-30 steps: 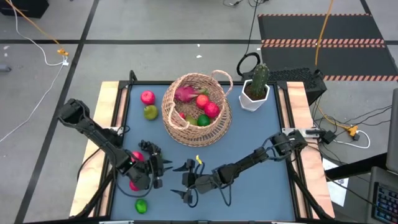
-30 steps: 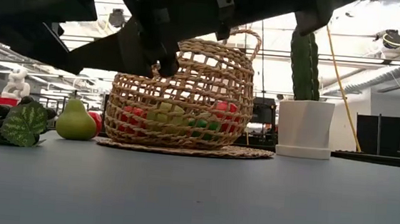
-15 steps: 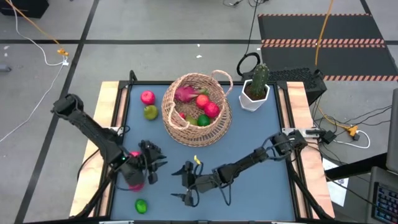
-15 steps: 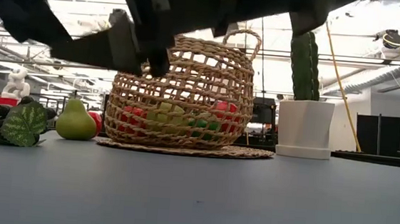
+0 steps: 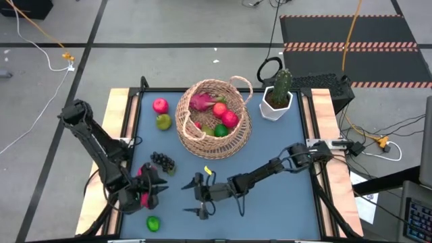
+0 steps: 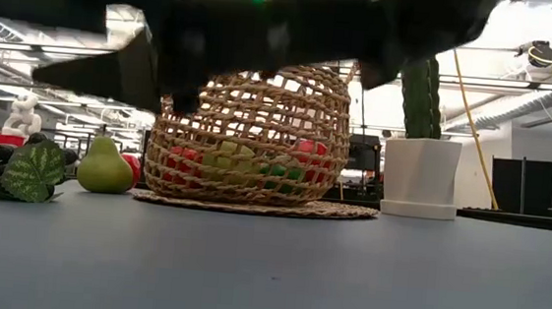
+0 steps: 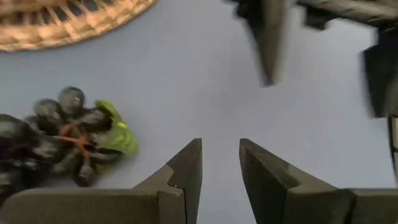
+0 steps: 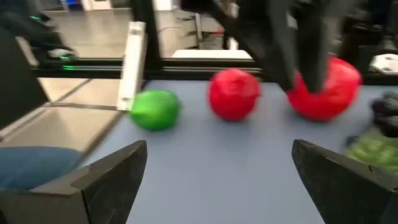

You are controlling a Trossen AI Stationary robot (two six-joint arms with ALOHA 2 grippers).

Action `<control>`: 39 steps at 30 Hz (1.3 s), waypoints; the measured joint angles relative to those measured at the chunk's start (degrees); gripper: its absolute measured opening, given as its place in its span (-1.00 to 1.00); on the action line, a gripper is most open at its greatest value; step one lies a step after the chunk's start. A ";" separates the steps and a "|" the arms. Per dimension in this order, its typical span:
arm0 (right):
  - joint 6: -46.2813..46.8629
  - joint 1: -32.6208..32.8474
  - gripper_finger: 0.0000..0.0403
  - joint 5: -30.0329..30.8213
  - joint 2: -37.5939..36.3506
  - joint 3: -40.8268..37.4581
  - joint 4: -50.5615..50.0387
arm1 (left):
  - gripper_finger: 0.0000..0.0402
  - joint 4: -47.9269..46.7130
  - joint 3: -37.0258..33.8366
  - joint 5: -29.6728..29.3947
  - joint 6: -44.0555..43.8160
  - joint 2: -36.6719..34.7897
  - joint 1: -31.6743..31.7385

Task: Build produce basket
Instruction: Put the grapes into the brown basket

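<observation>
The tan wicker basket (image 5: 214,118) stands far centre on a woven mat and holds a dragon fruit, apples and a lime. A dark grape bunch (image 5: 162,160) lies on the table; it also shows in the left wrist view (image 7: 62,130). My left gripper (image 5: 160,183) is near left, just on the near side of the grapes, narrowly open and empty (image 7: 221,155). Two red apples (image 8: 234,93) (image 8: 323,87) lie by it. A lime (image 5: 153,223) lies near the front edge. My right gripper (image 5: 192,197) is wide open and empty (image 8: 219,149), facing the apples.
A red apple (image 5: 160,105) and a yellow-green pear (image 5: 163,121) lie left of the basket. A white pot with a cactus (image 5: 277,101) stands at the far right. Bare blue table (image 5: 283,209) lies at the near right.
My left gripper has drawn back from the grape bunch toward the table's near left corner. The grapes stay where they were and now show uncovered. My right gripper has shifted a little toward the table's left edge.
</observation>
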 joint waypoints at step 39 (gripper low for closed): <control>-17.19 -7.23 0.95 1.48 3.05 3.74 9.49 | 0.04 -1.64 -0.02 10.91 -4.56 -3.80 0.94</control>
